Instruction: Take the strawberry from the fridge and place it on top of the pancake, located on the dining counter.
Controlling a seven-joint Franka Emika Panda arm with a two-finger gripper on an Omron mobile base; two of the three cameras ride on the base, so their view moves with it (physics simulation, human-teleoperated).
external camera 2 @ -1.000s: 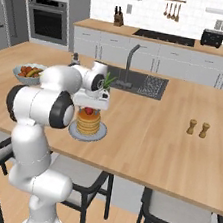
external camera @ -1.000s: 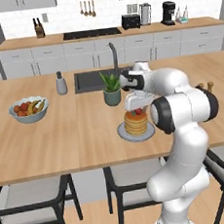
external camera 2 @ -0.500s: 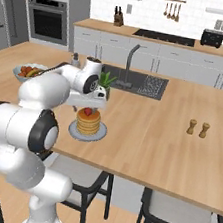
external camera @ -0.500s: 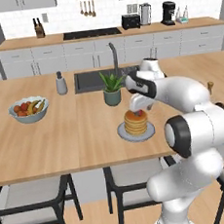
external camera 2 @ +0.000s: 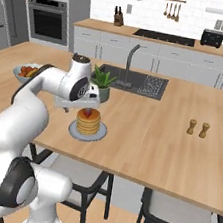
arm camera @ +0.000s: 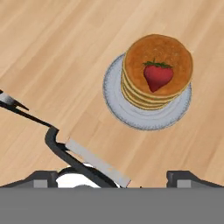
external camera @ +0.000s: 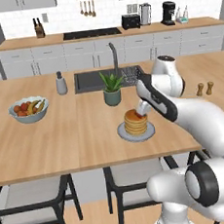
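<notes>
A small red strawberry (arm camera: 157, 75) (external camera 2: 87, 113) lies on top of the pancake (arm camera: 144, 52) (external camera 2: 87, 122) (external camera: 134, 123), a golden stack on a round grey plate (arm camera: 127, 109) (external camera 2: 74, 128) (external camera: 125, 132). The plate stands near the front edge of the light-wood dining counter (external camera: 77, 132) (external camera 2: 145, 139) (arm camera: 52, 52). My gripper (arm camera: 113, 177) (external camera 2: 84, 102) (external camera: 142, 109) hovers just above and beside the stack, open, with nothing between its fingers. A tall grey cabinet front (external camera 2: 6, 12) at the far left could be the fridge; I cannot tell.
A white fruit bowl (external camera: 29, 109) (external camera 2: 26, 70) sits to the left. A potted plant (external camera: 112, 92) (external camera 2: 103, 81) and the dark sink (external camera: 105, 78) lie behind the stack. Two shakers (external camera: 204, 88) (external camera 2: 198, 128) stand to the right. Dark-framed stools (external camera: 130, 175) (arm camera: 65, 148) tuck under the counter's front edge.
The jaws have spread wide and the hand has tilted, still close to the stack. The strawberry stays on the pancake. The arm's elbow has swung outward.
</notes>
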